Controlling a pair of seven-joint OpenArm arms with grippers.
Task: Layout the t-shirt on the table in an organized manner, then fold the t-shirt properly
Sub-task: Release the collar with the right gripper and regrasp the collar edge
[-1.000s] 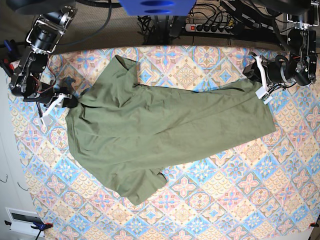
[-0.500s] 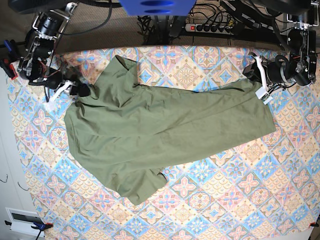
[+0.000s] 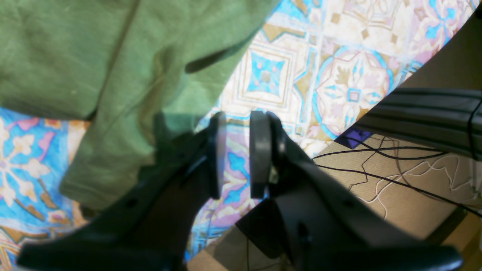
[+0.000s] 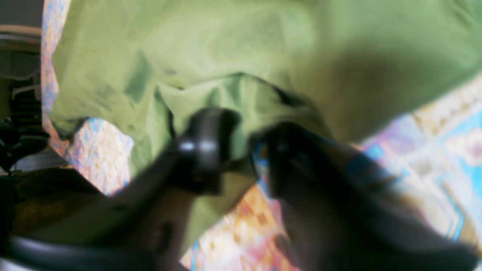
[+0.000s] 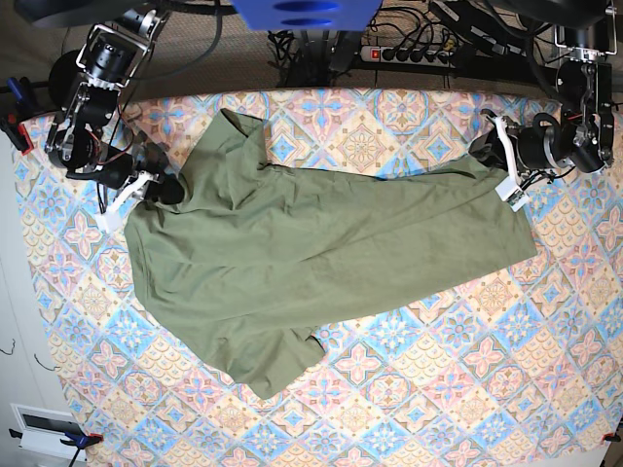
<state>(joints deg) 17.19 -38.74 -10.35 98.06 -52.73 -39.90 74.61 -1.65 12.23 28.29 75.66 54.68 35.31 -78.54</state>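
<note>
The olive-green t-shirt (image 5: 321,253) lies spread slantwise across the patterned table (image 5: 467,389). On the left of the base view, my right gripper (image 5: 146,195) sits at the shirt's upper left edge. Its wrist view is blurred: a fold of the t-shirt (image 4: 226,49) runs between the fingers of the gripper (image 4: 244,150), and I cannot tell whether they pinch it. My left gripper (image 5: 496,165) is held above the shirt's far right corner. In its wrist view, the gripper (image 3: 238,150) shows a narrow gap with only table (image 3: 331,75) in it, the t-shirt (image 3: 94,56) lying beside the left finger.
A power strip with cables (image 5: 409,53) lies behind the table's far edge. More cables (image 3: 395,165) trail on the floor past that edge. Clamps (image 5: 15,131) grip the cloth at the left edge. A white box (image 5: 44,428) sits off the near left corner.
My right gripper has moved right along the shirt's left edge onto the cloth, and its jaws have narrowed. The left gripper has barely moved.
</note>
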